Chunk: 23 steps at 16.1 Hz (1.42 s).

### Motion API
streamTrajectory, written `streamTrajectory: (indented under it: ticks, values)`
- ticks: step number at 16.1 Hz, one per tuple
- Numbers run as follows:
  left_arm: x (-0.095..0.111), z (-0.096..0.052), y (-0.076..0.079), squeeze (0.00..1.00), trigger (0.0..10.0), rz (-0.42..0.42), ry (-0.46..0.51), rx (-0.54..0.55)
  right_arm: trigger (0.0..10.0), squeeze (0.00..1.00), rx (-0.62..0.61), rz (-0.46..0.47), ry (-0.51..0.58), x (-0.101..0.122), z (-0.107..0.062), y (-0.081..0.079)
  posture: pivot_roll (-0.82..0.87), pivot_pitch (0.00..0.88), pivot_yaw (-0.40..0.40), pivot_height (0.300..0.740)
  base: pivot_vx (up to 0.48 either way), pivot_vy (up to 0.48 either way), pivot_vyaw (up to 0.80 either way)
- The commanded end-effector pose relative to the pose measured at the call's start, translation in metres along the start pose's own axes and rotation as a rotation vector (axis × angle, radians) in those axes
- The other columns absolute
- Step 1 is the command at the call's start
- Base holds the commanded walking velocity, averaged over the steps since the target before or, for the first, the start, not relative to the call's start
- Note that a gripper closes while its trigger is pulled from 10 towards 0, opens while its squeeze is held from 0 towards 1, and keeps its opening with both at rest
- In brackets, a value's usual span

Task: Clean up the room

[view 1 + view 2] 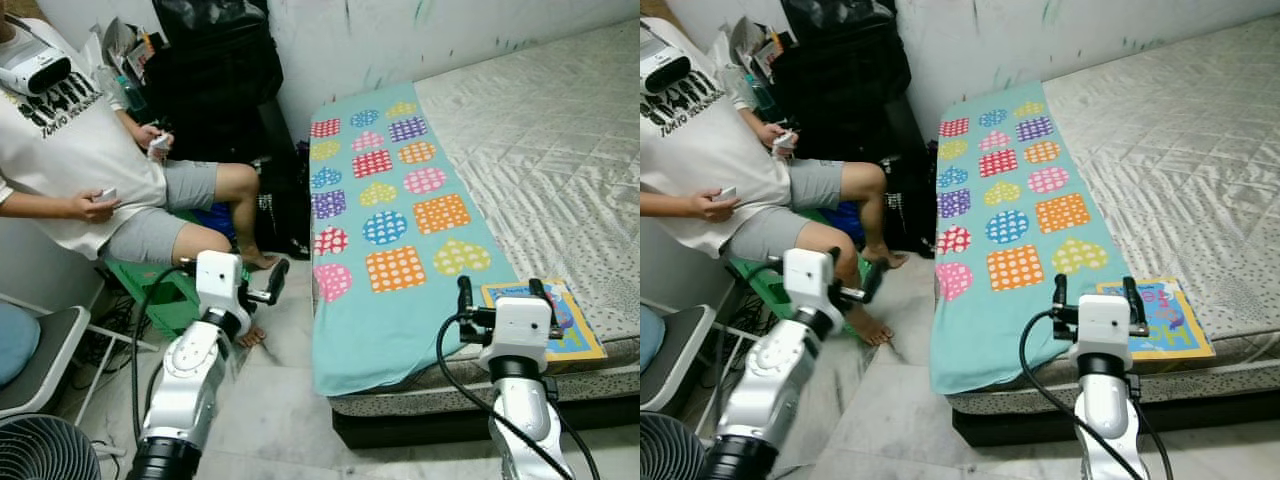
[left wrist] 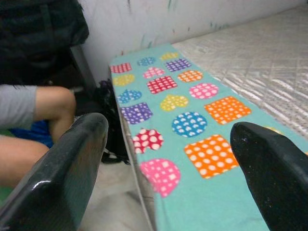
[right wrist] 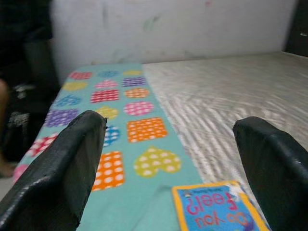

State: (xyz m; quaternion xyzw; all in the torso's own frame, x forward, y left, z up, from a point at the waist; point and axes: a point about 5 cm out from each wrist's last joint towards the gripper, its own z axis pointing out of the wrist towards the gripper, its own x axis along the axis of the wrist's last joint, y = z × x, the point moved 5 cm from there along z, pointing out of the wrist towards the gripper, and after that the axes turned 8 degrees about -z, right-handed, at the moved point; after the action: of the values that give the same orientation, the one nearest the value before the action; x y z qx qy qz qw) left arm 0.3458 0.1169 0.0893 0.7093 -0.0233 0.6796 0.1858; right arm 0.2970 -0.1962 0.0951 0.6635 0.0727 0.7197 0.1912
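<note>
A turquoise blanket (image 1: 385,235) with coloured dotted shapes lies along the left side of a quilted mattress (image 1: 560,150) and hangs over its near corner. A blue and yellow children's book (image 1: 572,322) rests on the mattress's front edge. My right gripper (image 1: 502,292) stands open just in front of that book, above the bed's edge, with nothing between its fingers (image 3: 53,178). My left gripper (image 1: 272,280) is open over the floor, left of the blanket's hanging corner; its fingers (image 2: 57,173) hold nothing.
A person (image 1: 90,170) sits on a green stool (image 1: 165,295) at the left, feet on the tiled floor (image 1: 270,400). Black bags (image 1: 215,80) stand against the wall behind. A grey chair (image 1: 35,355) and a fan (image 1: 45,450) are at the near left.
</note>
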Motion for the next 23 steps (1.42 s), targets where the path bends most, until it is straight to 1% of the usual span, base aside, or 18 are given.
streamTrajectory:
  ticks: [1,2,3,4,5,6,7,8,11,13,15,17,19,21,23]
  values:
    - [-0.003,-0.009,-0.014,0.0,10.0,0.01,-0.003,0.058,10.0,0.0,0.103,0.009,0.041,0.012,0.0,-0.023,-0.36,0.0,0.274,0.74,0.0,0.0,0.0]
    - [-0.003,-0.011,-0.014,0.0,10.0,0.006,0.001,0.065,10.0,0.0,0.124,0.009,0.042,0.013,0.0,-0.026,-0.34,0.0,0.248,0.74,0.0,0.0,0.0]
    - [-0.005,-0.02,-0.021,0.0,10.0,-0.004,0.011,0.112,10.0,0.0,0.203,0.01,0.045,0.015,0.003,-0.039,-0.3,0.0,0.211,0.74,0.0,0.0,0.0]
    - [-0.005,-0.028,-0.029,0.0,10.0,-0.006,0.02,0.158,10.0,0.0,0.257,0.014,0.055,0.018,0.005,-0.048,-0.26,0.0,0.164,0.74,0.0,0.0,0.0]
    - [-0.004,-0.034,-0.034,0.0,10.0,-0.009,0.03,0.19,10.0,0.0,0.293,0.015,0.062,0.021,0.006,-0.053,-0.24,0.0,0.145,0.74,0.0,0.0,0.0]
    - [-0.002,-0.04,-0.04,0.0,10.0,-0.008,0.041,0.224,10.0,0.0,0.331,0.011,0.063,0.022,0.009,-0.06,-0.2,0.0,0.109,0.74,0.0,0.0,0.0]
    - [0.0,-0.047,-0.048,0.0,10.0,-0.003,0.053,0.264,10.0,0.0,0.379,0.009,0.064,0.023,0.012,-0.07,-0.16,0.0,0.083,0.74,0.0,0.0,0.0]
    - [0.003,-0.056,-0.055,0.0,10.0,0.003,0.065,0.302,10.0,0.0,0.431,0.012,0.065,0.024,0.015,-0.081,-0.14,0.0,0.067,0.74,0.0,0.0,0.0]
    - [0.008,-0.067,-0.065,0.0,10.0,0.014,0.079,0.36,10.0,0.0,0.489,-0.009,0.038,0.022,0.021,-0.099,-0.09,0.0,0.04,0.74,0.0,0.0,0.0]
    - [0.016,-0.071,-0.07,0.0,10.0,0.025,0.098,0.388,10.0,0.0,0.52,0.015,0.06,0.029,0.023,-0.11,-0.08,0.0,0.033,0.74,0.0,0.0,0.0]
    - [0.017,-0.074,-0.072,0.0,10.0,0.024,0.101,0.404,10.0,0.0,0.515,0.029,0.081,0.035,0.025,-0.113,-0.08,0.0,0.037,0.74,0.0,0.0,0.0]
    - [0.008,-0.074,-0.067,0.0,10.0,0.002,0.076,0.396,10.0,0.0,0.486,0.057,0.095,0.039,0.026,-0.107,-0.11,0.0,0.049,0.74,0.0,0.0,0.0]
    - [0.001,-0.067,-0.054,0.0,10.0,-0.021,0.055,0.347,10.0,0.0,0.441,0.061,0.058,0.028,0.023,-0.093,-0.14,0.0,0.062,0.74,0.0,0.0,-0.33]
    - [0.0,-0.061,-0.051,0.0,10.0,-0.028,0.049,0.331,10.0,0.0,0.419,0.06,0.042,0.022,0.02,-0.086,-0.16,0.0,0.074,0.74,0.0,0.0,-0.8]
    - [0.003,-0.051,-0.047,0.0,10.0,-0.023,0.048,0.293,10.0,0.0,0.396,0.061,0.046,0.02,0.019,-0.079,-0.18,0.0,0.089,0.74,0.0,0.0,-0.65]
